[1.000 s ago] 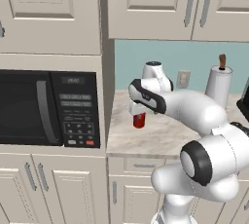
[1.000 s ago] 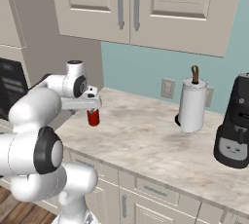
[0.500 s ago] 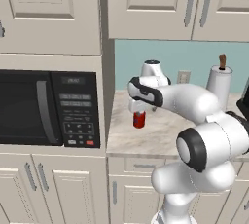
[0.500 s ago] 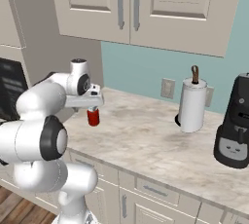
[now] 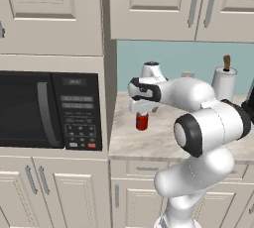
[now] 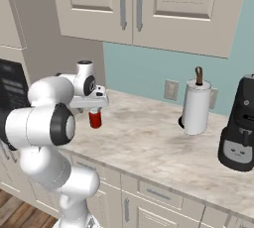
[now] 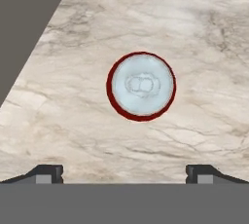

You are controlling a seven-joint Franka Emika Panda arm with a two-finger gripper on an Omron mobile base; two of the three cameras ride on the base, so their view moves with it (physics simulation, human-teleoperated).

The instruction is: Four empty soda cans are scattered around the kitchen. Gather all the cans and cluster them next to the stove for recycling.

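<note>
A red soda can (image 5: pixel 142 121) stands upright on the marble counter, close to the tall cabinet wall on its left. It is the same can (image 6: pixel 95 119) in the right base view, and from above its silvery top (image 7: pixel 141 85) shows with a red rim. My gripper (image 5: pixel 143 107) hangs just behind the can, pointing down, a little clear of its top. The gripper (image 7: pixel 124 174) is open, its two dark fingertips (image 7: pixel 46 173) wide apart with nothing between them. The stove is out of view.
A black microwave (image 5: pixel 44 109) is built in left of the counter. A white paper-towel roll (image 6: pixel 196 104) stands at the back wall, with a black coffee machine (image 6: pixel 240 124) to its right. Cabinets hang overhead. The marble counter (image 6: pixel 154 145) between can and roll is bare.
The hand has stayed near the red can while the arm's elbow and forearm rose. The can has not moved. The jaws have stayed open.
</note>
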